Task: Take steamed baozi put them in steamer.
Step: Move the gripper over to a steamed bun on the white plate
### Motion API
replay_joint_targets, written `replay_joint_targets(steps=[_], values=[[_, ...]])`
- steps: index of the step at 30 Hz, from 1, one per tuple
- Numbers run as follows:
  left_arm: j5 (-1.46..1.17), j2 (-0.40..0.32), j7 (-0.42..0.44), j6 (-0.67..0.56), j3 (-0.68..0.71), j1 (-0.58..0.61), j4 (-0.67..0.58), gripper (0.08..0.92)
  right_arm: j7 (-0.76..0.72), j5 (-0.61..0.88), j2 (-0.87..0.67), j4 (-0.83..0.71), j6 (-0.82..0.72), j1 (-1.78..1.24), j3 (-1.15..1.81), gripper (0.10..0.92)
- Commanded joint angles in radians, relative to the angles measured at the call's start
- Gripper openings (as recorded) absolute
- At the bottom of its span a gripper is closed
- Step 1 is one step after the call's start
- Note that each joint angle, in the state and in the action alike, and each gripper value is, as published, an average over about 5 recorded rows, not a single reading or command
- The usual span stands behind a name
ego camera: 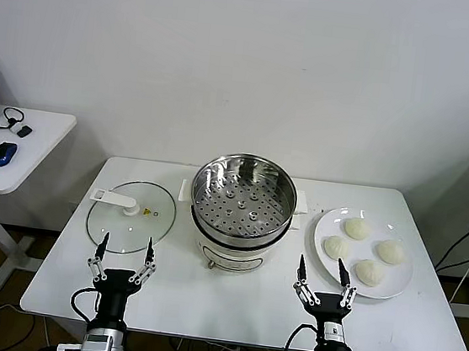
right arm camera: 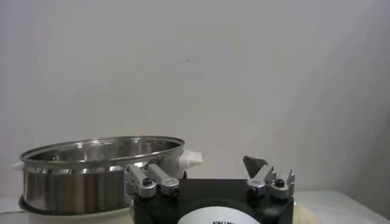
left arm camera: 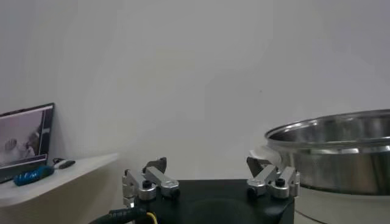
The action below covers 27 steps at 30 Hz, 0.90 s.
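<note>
1. Nothing of the task looks done yet: all four steamed baozi (ego camera: 364,250) lie on the white round plate (ego camera: 327,222) on the robot's right side of the worktop (ego camera: 229,298), and none is in the steamer (ego camera: 241,206).
2. The steamer stands in the middle of the worktop with its lid off. Its perforated steel tray (ego camera: 239,205) is bare, with no bun on it.
3. The glass lid (ego camera: 131,216) lies flat on the worktop to the steamer's left, apart from it.
4. The right pincer (ego camera: 323,280) hovers near the front edge of the worktop, just in front of the plate, with its fingers spread wide and holding nothing.
5. The left pincer (ego camera: 124,256) waits near the front edge in front of the lid, fingers likewise spread and empty.
6. The step in hand appears to be the first reach. The right arm is the nearer one to the plate.
7. The next move likely calls for taking the right pincer forward and down over one bun, probably the nearest at the plate's front, and closing gently, since soft dough may dent or slip.
8. The bun would then need lifting above the steamer's rim before being carried left and lowered onto the tray.
9. A side table (ego camera: 17,147) to the far left carries a blue mouse (ego camera: 1,153), away from the work.
</note>
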Motion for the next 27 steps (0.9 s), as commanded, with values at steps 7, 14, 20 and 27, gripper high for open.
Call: replay_joint_targets(steps=[7, 14, 20, 27], values=[[-0.006, 0.006, 0.001, -0.001, 0.001, -0.001, 0.002, 0.823, 0.021, -0.022, -0.069, 0.009, -0.235, 0.079, 0.150, 0.823], [-0.019, 0.014, 0.003, -0.001, -0.004, -0.005, -0.001, 0.823, -0.015, -0.208, -0.213, -0.006, -0.407, 0.198, 0.228, 0.823], [-0.032, 0.017, 0.003, -0.006, -0.010, -0.007, -0.001, 0.823, -0.113, -0.371, -0.377, -0.040, -0.490, 0.298, 0.236, 0.823], [-0.048, 0.020, 0.003, -0.010, -0.018, -0.010, -0.002, 0.823, -0.256, -0.463, -0.564, -0.099, -0.540, 0.369, 0.204, 0.823]])
